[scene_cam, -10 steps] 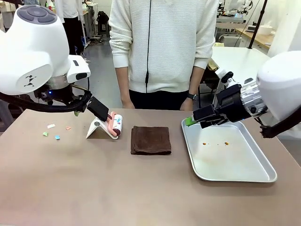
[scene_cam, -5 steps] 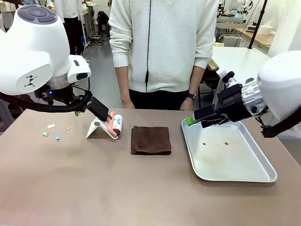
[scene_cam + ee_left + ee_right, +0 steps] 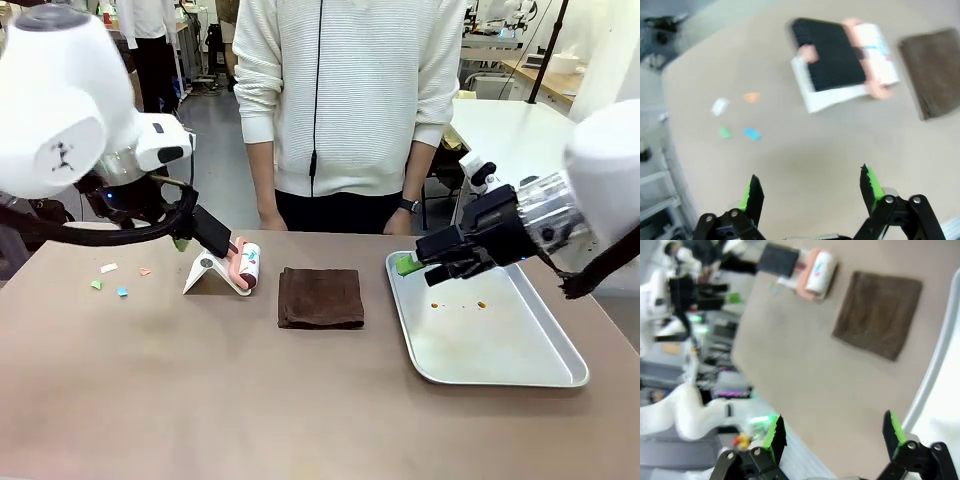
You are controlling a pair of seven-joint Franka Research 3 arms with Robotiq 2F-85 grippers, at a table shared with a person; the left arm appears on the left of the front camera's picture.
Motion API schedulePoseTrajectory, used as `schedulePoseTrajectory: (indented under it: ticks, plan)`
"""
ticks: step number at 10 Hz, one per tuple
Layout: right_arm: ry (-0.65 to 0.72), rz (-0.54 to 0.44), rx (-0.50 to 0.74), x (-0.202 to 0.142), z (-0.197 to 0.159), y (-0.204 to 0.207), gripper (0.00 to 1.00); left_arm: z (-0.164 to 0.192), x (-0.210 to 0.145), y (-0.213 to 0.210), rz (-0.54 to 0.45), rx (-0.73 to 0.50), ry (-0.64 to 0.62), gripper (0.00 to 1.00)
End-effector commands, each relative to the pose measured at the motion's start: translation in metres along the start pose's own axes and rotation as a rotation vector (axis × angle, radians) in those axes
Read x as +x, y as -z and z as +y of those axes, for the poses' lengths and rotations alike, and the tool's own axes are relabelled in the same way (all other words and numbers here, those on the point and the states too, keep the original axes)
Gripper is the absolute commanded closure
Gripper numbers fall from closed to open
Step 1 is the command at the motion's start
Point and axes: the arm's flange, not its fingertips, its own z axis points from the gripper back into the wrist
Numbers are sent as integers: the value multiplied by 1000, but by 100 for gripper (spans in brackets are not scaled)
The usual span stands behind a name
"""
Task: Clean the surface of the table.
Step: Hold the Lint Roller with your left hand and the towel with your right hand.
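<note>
at table (image 3: pixel 200 400) left edge: 4 scraps (image 3: pixel 108 268) | tray (image 3: pixel 400 300) by right edge | near half open | left jaws, right jaws released

The table (image 3: pixel 200 400) has a matte taupe-brown top. Four items rest on it:
- small coloured paper scraps (image 3: pixel 110 280), near the left edge;
- a white stand (image 3: pixel 205 272) carrying a lint roller (image 3: pixel 245 268);
- a folded brown cloth (image 3: pixel 321 297), at centre;
- a metal tray (image 3: pixel 490 345), at right.
</note>
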Motion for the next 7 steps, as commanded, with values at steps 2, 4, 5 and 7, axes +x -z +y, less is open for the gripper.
schedulePoseTrajectory:
  ticks: [2, 4, 5, 7]
  plan:
    - [225, 84, 161, -8, -28, -54, 0, 63, -10, -5, 230, -759, 35, 0]
    - [414, -106, 375, -27, -56, -96, 0, 117, -20, 12, 256, -1132, -33, 0]
    - [485, -203, 324, -41, -71, -114, 0, 153, -30, 30, 259, -1218, -168, 0]
    - [581, -380, 293, -59, -122, -150, 0, 217, -68, 52, 226, -1272, -473, 0]
